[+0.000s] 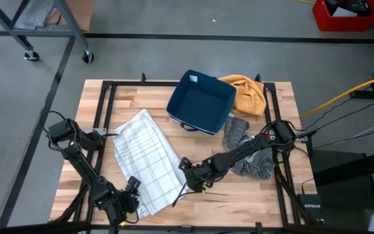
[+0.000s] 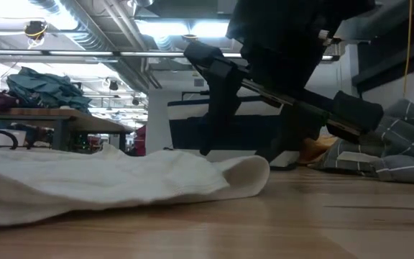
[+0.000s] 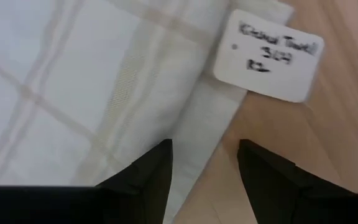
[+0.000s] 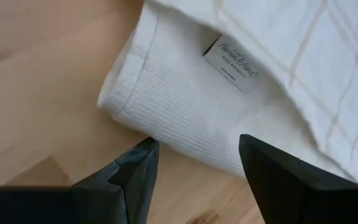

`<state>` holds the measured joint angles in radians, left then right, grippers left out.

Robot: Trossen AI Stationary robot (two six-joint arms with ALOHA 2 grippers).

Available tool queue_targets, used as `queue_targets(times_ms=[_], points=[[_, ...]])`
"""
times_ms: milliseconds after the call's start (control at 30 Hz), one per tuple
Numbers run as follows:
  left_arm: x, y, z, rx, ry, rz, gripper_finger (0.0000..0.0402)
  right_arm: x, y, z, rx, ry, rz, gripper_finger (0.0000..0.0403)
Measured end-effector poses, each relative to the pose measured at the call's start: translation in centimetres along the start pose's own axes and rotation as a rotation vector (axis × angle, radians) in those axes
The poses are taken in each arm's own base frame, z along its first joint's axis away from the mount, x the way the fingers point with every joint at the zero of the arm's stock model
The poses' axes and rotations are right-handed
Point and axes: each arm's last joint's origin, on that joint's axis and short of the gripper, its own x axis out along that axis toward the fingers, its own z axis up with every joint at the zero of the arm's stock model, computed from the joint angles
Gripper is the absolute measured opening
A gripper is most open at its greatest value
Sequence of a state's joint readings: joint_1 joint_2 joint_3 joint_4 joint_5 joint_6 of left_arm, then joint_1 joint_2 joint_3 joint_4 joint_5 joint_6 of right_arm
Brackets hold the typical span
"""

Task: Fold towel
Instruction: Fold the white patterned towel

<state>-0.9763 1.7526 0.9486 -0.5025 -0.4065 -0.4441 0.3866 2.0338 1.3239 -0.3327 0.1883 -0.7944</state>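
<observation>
The left claw hovers at the desk's 7 o'clock corner, fingers apart and holding nothing, right over the towel's near edge; in its wrist view the white hem and a handwritten paper tag lie just ahead of the fingertips. The right claw sits low near the desk's middle, at about 3 o'clock of the towel, fingers spread wide and empty, with the towel's rolled edge and its sewn label just beyond them. The white checked towel lies partly folded on the wooden desk. At 12 o'clock stands a blue bin, with an orange cloth beside it and a grey cloth under the right arm.
</observation>
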Motion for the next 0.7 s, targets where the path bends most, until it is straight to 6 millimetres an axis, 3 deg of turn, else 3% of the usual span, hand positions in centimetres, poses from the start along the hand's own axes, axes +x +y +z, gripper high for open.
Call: queue_targets(times_ms=[233,700], points=[[0.18,0.33,0.04,-0.116,-0.034,0.081,0.0149,0.44,-0.09,0.27,0.008,-0.037,-0.014,0.0229],[0.10,-0.15,0.28,-0.239,-0.069,0.040,0.0076,0.57,0.03,0.41,0.010,-0.080,0.020,0.0226]])
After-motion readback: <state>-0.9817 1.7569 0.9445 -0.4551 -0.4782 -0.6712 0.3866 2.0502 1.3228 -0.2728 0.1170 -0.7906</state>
